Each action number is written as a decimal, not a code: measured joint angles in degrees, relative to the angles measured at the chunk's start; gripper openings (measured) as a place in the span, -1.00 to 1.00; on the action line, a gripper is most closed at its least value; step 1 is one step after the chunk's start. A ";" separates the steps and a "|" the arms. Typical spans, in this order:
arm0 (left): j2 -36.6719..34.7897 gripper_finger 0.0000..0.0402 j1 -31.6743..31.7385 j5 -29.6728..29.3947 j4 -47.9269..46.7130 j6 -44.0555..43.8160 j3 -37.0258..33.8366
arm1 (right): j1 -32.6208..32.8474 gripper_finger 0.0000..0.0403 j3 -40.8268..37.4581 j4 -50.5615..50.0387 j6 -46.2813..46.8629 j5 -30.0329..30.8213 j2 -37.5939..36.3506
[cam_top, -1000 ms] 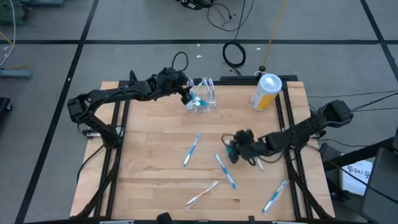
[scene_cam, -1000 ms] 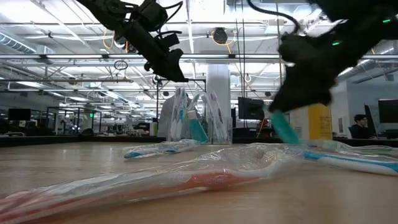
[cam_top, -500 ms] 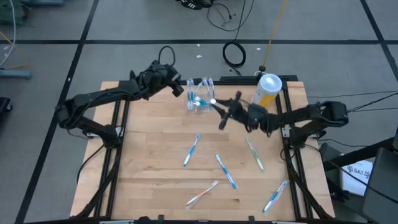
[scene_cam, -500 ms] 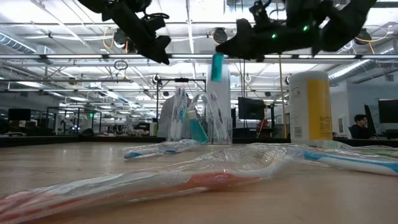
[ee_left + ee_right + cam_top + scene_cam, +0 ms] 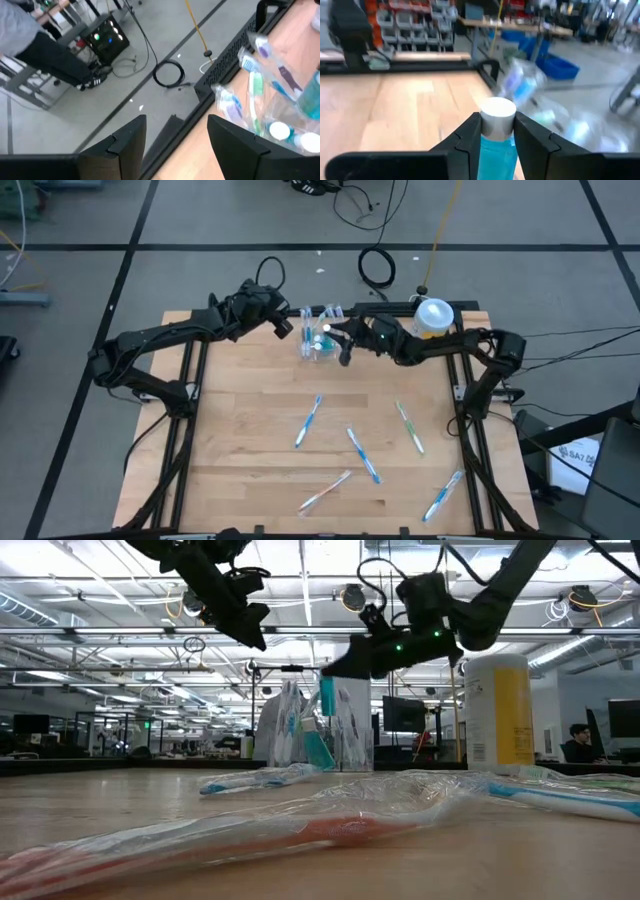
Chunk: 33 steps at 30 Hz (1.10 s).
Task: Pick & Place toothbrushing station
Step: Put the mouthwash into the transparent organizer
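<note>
Right gripper [image 5: 338,345] hangs above the far middle of the table [image 5: 250,430], just beside the clear holder [image 5: 322,340], with its fingers [image 5: 470,135] pinching a blue tube with a white cap [image 5: 496,131]. Seen from table height, that blue tube [image 5: 327,697] points down from the gripper [image 5: 340,665] right over the holder [image 5: 305,730]. Whether the tube touches the holder cannot be told.

Left gripper [image 5: 283,326] waits in the air at the far left of the holder, close to it but apart from it, its two fingers [image 5: 125,145] spread wide with nothing between them. Past those fingers the wrapped toothbrushes [image 5: 255,90] that stand in the holder show at the table's far edge.

The holder stands upright near the far edge of the table, about the middle, with several toothbrushes in clear wrappers sticking up out of it. To its right, near the far right corner, stands a yellow canister with a white lid [image 5: 428,325].

Five wrapped toothbrushes lie loose on the near half of the table: a blue one left of centre [image 5: 308,420], a blue one in the middle [image 5: 362,454], a green one to the right [image 5: 409,426], a red one at the near edge [image 5: 325,492] and a blue one at the near right [image 5: 442,495].
</note>
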 joint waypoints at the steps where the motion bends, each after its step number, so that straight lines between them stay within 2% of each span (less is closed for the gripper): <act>1: 0.01 0.09 0.05 -0.14 -0.43 -0.39 0.00 | -0.51 -0.55 -0.02 -0.85 0.28 -0.07 0.00; 7: 0.02 0.09 0.29 -0.86 -0.89 -0.75 0.00 | -2.41 -0.55 0.00 -2.16 1.93 -2.45 0.40; 12: 0.02 0.09 0.40 -0.85 -0.65 -1.53 0.00 | -2.38 -0.55 -0.02 0.84 1.40 -3.88 2.80; 17: 0.02 0.09 0.40 -0.84 -0.51 -1.91 0.00 | -2.38 -0.55 0.18 2.05 -1.77 -10.29 4.07; 25: 0.04 0.09 0.40 -0.84 -0.53 -2.02 0.00 | -4.10 -0.55 0.43 -0.08 -1.05 -10.40 4.06; 33: 0.07 0.09 0.40 -0.81 -0.79 -2.02 0.02 | -4.22 -0.55 0.41 -1.63 0.07 -10.42 7.14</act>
